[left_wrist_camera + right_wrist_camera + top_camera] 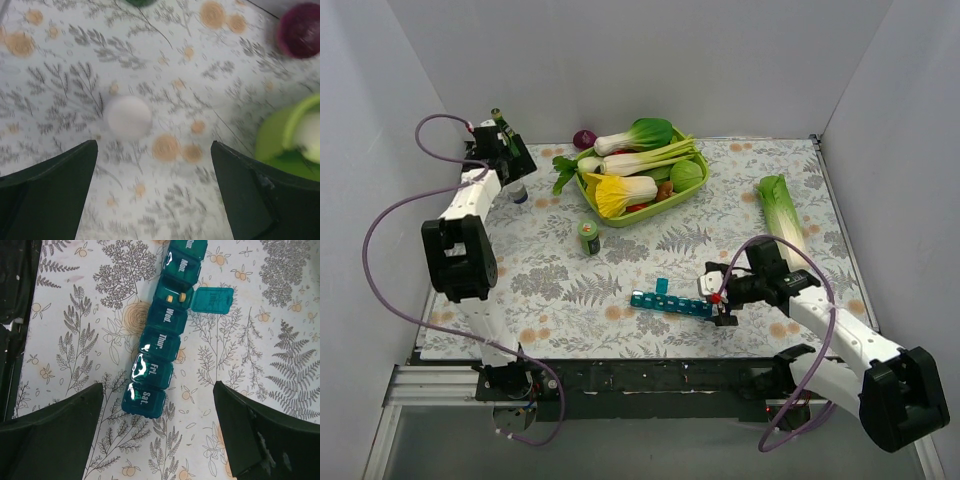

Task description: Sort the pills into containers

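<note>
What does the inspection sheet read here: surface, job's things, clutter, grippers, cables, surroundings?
Surface: tablecloth with a fern-and-flower print, lying flat.
Job's things: teal pill organiser near the right arm; one lid open, two pills inside; the other lids in view are shut; small white-topped bottle.
Clutter: green basket of vegetables, green jar, leafy stalk, purple onion.
Grippers: left gripper open above the white-topped bottle; right gripper open above the organiser.
Cables: purple cables loop off both arms.
Surroundings: plain walls on three sides.
</note>
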Controlling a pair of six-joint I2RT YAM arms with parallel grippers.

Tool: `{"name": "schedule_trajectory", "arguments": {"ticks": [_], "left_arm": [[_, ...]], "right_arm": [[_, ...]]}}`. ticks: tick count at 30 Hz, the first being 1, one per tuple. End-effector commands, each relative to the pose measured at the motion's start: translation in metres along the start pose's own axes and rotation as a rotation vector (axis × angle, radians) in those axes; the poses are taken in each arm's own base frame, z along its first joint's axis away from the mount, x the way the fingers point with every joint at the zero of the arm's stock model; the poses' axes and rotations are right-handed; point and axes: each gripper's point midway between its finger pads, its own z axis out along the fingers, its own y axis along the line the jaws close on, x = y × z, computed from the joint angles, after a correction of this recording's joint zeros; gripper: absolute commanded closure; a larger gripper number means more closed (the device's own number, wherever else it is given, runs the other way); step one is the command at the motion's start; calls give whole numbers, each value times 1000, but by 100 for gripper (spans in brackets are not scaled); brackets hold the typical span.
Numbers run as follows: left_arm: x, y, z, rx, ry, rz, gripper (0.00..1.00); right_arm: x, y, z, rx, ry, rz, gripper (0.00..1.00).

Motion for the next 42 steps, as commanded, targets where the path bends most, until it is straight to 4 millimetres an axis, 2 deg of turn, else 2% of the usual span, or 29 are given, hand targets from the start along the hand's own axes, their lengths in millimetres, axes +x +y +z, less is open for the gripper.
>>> {"name": "schedule_trajectory", "arguments": {"ticks": [1, 2, 3, 4, 5, 6, 8, 10, 11, 12, 16, 18, 23, 26, 27, 28, 29, 30, 32, 34, 35, 36, 42], "left_arm": [[-25, -38, -117, 320, -93, -62, 2], [-9, -60, -141, 488, -50, -42, 2], [-2, -70, -158, 581, -56, -27, 2], [35, -70, -164, 644, 17, -25, 2], [40, -87, -209, 812, 7, 9, 2], [47, -91, -225, 881, 0, 14, 2], [82, -92, -260, 987, 17, 36, 2], [104, -97, -284, 1061, 10, 97, 2], [124, -93, -287, 1074, 33, 105, 2], [124, -93, -306, 1105, -19, 138, 2], [149, -95, -330, 1184, -61, 220, 2], [160, -99, -332, 1212, -48, 243, 2], [182, -122, -331, 1222, 9, 256, 5], [193, -141, -325, 1216, 108, 212, 16], [199, -150, -329, 1226, 146, 192, 19], [200, -157, -326, 1212, 169, 173, 28], [208, -162, -314, 1178, 218, 156, 32], [216, -169, -313, 1166, 267, 133, 36], [230, -180, -297, 1114, 351, 98, 51], [245, -193, -294, 1094, 403, 99, 55], [245, -202, -292, 1088, 405, 104, 57], [258, -209, -284, 1058, 425, 119, 58], [275, -232, -250, 950, 463, 112, 67]], "right_arm": [[12, 4, 4, -28, 23, -65, 2], [16, 8, 6, -44, 35, -47, 2], [18, 10, 6, -53, 40, -40, 2], [18, 12, 7, -65, 41, -21, 2], [21, 15, 9, -79, 43, 12, 2], [21, 16, 11, -86, 40, 40, 2], [23, 15, 15, -92, 49, 133, 2], [23, 13, 20, -92, 54, 185, 2], [25, 13, 23, -95, 61, 205, 3], [25, 9, 26, -83, 61, 198, 3], [33, 1, 33, -25, 108, 195, 4], [36, 2, 36, -23, 120, 209, 6], [45, 2, 46, -3, 162, 217, 13], [47, 4, 50, -3, 175, 229, 20], [47, 4, 52, -3, 182, 230, 24], [48, 4, 52, -1, 186, 236, 27], [49, 6, 53, -5, 190, 238, 29], [49, 5, 52, -1, 194, 234, 33], [50, 5, 52, 3, 199, 232, 37], [51, 5, 52, 6, 201, 227, 42], [51, 5, 51, 8, 202, 228, 44], [51, 5, 51, 9, 201, 227, 46], [53, 9, 53, -3, 206, 238, 54]]}}
